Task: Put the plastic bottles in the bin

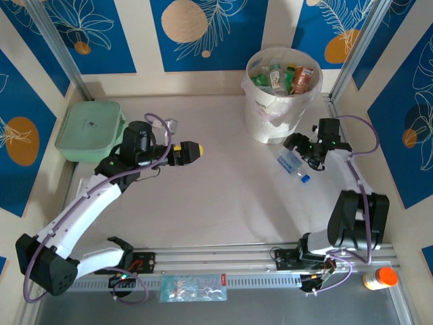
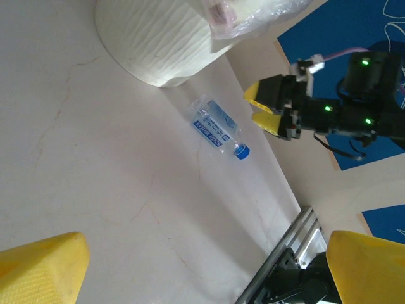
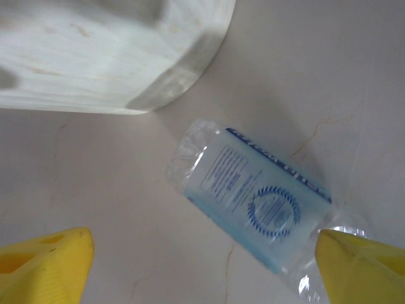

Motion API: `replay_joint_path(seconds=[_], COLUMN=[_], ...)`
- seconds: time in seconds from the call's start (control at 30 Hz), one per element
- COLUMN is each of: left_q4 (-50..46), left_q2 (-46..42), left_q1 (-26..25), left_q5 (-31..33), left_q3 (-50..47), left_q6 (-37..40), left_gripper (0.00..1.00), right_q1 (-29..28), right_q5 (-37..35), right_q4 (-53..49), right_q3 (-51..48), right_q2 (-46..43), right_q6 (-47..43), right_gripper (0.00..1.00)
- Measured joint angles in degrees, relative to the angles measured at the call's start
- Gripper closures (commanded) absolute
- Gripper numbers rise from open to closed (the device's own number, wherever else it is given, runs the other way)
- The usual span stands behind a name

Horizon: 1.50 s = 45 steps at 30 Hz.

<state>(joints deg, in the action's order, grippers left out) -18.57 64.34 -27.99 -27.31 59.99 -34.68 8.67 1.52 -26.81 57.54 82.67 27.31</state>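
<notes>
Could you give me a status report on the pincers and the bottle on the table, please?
Left pincer open, empty. Right pincer open, above blue-labelled bottle lying beside bin. Nothing between them.

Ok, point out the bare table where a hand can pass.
Widest free patch: the table centre, bordered by the left gripper, the lying bottle and the near rail. Also bare: the stretch from that gripper's tips to the bin. Crowded: the right side, where bin, bottle and right gripper sit close together.
</notes>
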Motion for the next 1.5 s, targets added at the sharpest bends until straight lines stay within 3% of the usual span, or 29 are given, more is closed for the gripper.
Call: replay_joint_path(seconds=[0.1, 0.33, 0.57, 0.83, 1.1, 1.3, 1.5], left_q4=[0.17, 0.20, 0.68, 1.86, 2.32, 2.95, 3.06], left_q2=[-0.55, -2.16, -2.47, -2.80, -2.93, -3.10, -3.10], left_q1=[0.02, 0.02, 0.02, 0.02, 0.02, 0.02, 0.02], left_q5=[-0.57, -2.19, -3.45, -4.24, -4.68, -4.94, -5.11], left_q3=[-0.20, -0.44, -1.66, -2.69, -2.73, -2.73, -2.73], left_q6=[0.07, 0.68, 0.66, 0.66, 0.46, 0.44, -0.26], left_gripper=[0.03, 0.03, 0.03, 0.03, 0.03, 0.03, 0.03], right_q1=[0.52, 1.40, -2.93, -11.19, -14.36, -12.41, -9.99], right_q5=[0.46, 3.50, 3.06, -6.84, -11.58, -11.08, -15.58], right_q4=[-0.50, -2.99, -5.75, -9.90, -11.96, -12.68, -16.92], right_q3=[3.85, 9.22, 9.60, 11.96, 11.82, 9.09, 8.81], right_q2=[5.53, 13.29, 15.06, 18.75, 19.71, 13.11, 2.51], right_q6=[-2.32, -6.21, -8.33, -11.82, -12.98, -7.61, 12.55], right_gripper=[0.02, 0.01, 0.02, 0.09, 0.03, 0.00, 0.03])
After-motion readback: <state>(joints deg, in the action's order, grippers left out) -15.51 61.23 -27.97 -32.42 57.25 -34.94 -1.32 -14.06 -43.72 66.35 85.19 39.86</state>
